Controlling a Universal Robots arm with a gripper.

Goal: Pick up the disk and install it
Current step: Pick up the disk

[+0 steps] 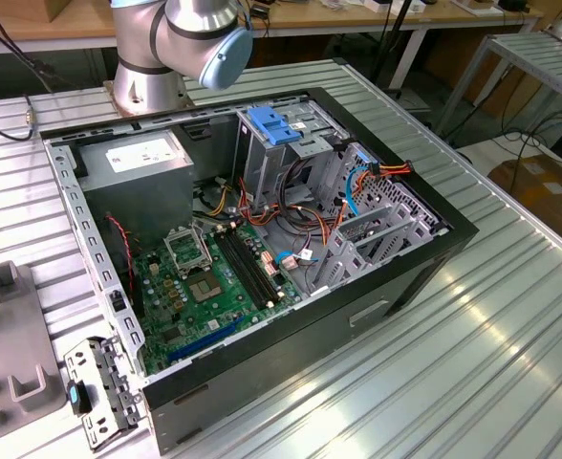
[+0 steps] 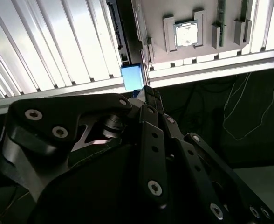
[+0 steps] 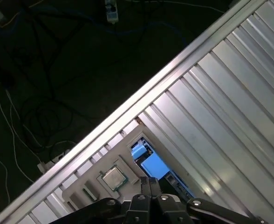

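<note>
Here's the open computer case [image 1: 386,296] sitting mid-table [image 1: 510,363], with the arm's base [image 1: 147,86] standing right behind it. Inside, the power-supply box [image 1: 138,158] fills the far corner on the exterior view's left, the motherboard [image 1: 214,282] lies in front of it, and the drive cage [image 1: 291,139] stands further to the right. Outside the case, a bracket [image 1: 99,397] lies beside a tray [image 1: 13,325], and in the second wrist view a chip [image 2: 187,35] sits in the tray near the table's edge.

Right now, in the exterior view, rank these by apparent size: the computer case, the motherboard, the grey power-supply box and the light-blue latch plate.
1. computer case
2. motherboard
3. grey power-supply box; the motherboard sits nearer the camera, so its lead is unsure
4. light-blue latch plate, clearly smallest
</note>
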